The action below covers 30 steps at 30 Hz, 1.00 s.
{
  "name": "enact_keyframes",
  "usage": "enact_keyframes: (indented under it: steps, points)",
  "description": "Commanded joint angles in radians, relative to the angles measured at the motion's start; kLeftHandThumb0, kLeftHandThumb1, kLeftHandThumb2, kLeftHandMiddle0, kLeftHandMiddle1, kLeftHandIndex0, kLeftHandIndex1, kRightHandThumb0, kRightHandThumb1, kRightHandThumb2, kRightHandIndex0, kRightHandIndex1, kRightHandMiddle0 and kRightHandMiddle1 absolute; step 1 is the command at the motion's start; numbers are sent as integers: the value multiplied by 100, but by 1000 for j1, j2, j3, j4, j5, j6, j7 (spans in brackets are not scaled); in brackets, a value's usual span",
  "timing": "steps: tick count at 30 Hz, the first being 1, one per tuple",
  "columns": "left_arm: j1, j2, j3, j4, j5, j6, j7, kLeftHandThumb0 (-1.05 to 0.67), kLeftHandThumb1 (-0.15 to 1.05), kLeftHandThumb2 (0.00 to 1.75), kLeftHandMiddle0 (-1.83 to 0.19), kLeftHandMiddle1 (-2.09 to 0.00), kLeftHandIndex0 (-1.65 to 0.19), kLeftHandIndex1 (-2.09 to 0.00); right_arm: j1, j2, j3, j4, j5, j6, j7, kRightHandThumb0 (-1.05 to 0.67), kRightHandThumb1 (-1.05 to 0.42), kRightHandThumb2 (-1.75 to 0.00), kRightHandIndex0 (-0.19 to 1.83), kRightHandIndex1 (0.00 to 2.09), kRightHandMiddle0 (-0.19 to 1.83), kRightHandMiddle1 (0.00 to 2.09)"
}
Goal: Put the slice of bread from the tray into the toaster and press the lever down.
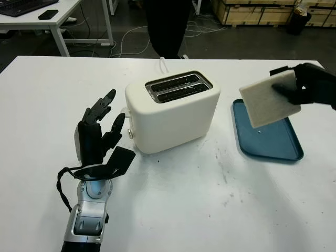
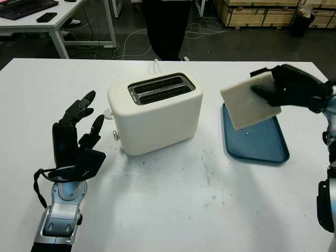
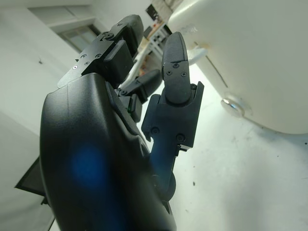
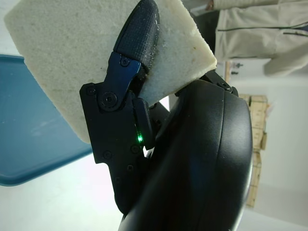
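While the right hand [image 1: 307, 86] grips the slice of bread [image 1: 269, 98] above the blue tray [image 1: 273, 144], lifted clear for carrying to the toaster [image 1: 173, 109], the head views show the left hand [image 1: 98, 131] open beside the toaster. From the left wrist, the toaster's lever knob [image 3: 234, 104] appears near this hand, probably waiting to press it. From the right wrist, a finger [image 4: 137, 33] lies pressed across the bread's face.

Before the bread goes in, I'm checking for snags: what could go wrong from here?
The right hand pinches the bread slice by one edge above the tray, so it may slip. It hangs tilted, so it could catch the toaster slot rim. The open left hand sits near the lever side.
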Motion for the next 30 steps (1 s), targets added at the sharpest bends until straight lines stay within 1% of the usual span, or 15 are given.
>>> enact_keyframes:
  steps: [1,3,6,8,10,13,14,17,19,21,26,30]
  points:
    - [-3,5,1,-2,4,1,6,-37,92,32,-35,-90,-64,-1,-39,-19,-10,-26,3,35,-3,-68,-92,-57,88,175,67,175]
    - [-3,5,2,-1,2,-2,6,-37,92,32,-36,-90,-65,-1,-56,-21,-12,-56,-6,54,-20,-69,-92,-55,90,175,68,175]
    - [-2,5,2,-2,1,-4,5,-36,92,32,-36,-91,-64,-1,-99,-18,-12,-89,-4,70,-13,-71,-92,-56,86,175,62,175]
    - [-1,7,2,-2,3,-6,5,-36,92,32,-35,-91,-64,-1,-145,-11,1,-100,-19,62,-18,-67,-92,-55,83,175,57,175]
    - [-2,9,2,0,2,-8,3,-37,92,32,-35,-91,-64,-1,-190,-1,19,-110,-45,64,-28,-65,-92,-55,83,175,57,175]
    - [-1,9,2,0,4,-7,6,-36,92,32,-35,-91,-64,-1,-278,43,43,-92,-59,60,-8,-69,-92,-56,88,175,62,175]
    - [-1,9,2,1,5,-8,8,-37,92,32,-35,-92,-64,-1,-306,62,52,-77,-65,51,-12,-68,-92,-56,87,175,58,175]
    - [2,11,3,0,3,-10,8,-36,92,32,-35,-92,-64,-1,-364,113,95,-62,-125,37,-79,-64,-92,-55,88,175,61,175]
    - [4,12,3,1,6,-9,9,-36,92,32,-35,-92,-65,-1,-385,138,125,-67,-172,42,-125,-64,-92,-55,90,175,66,175]
    - [5,11,4,1,2,-8,8,-38,92,32,-35,-92,-65,-1,-395,168,138,-60,-184,42,-145,-59,-92,-56,95,175,69,175]
    - [10,16,8,4,-22,-27,-5,-36,92,34,-33,-91,-63,0,-416,238,120,8,-114,-26,-53,-49,-92,-56,89,175,59,175]
    - [13,17,7,3,-17,-22,-5,-37,92,35,-33,-91,-63,0,-435,270,155,28,-154,-43,-63,-45,-92,-57,95,175,66,175]
